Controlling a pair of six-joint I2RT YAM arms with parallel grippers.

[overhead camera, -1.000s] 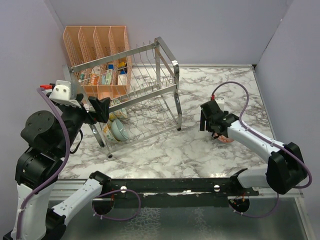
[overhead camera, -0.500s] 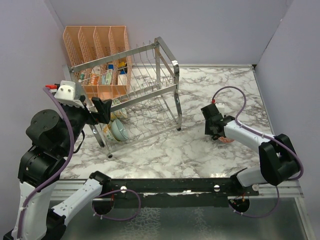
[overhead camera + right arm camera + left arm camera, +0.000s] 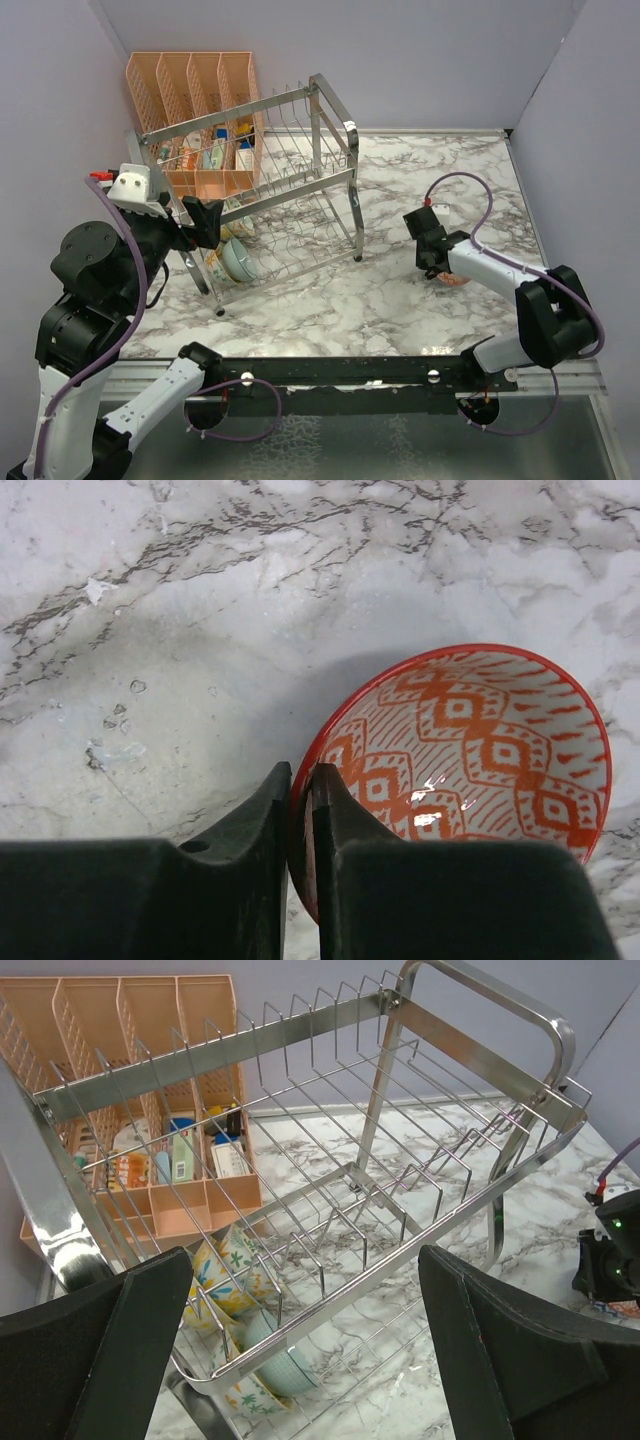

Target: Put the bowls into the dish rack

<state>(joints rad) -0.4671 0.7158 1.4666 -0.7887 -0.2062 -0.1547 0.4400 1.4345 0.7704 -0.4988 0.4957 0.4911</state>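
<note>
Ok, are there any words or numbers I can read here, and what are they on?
Nothing here can be read as words or numbers.
The packets in the peach organizer have printing on them, but it is too small and blurred to read.
The red-orange bowl has a diamond pattern only.
The bowls in the dish rack have painted patterns only.

Red-orange diamond-patt. bowl [image 3: 480, 750], white/grey marble table [image 3: 200, 600].
</note>
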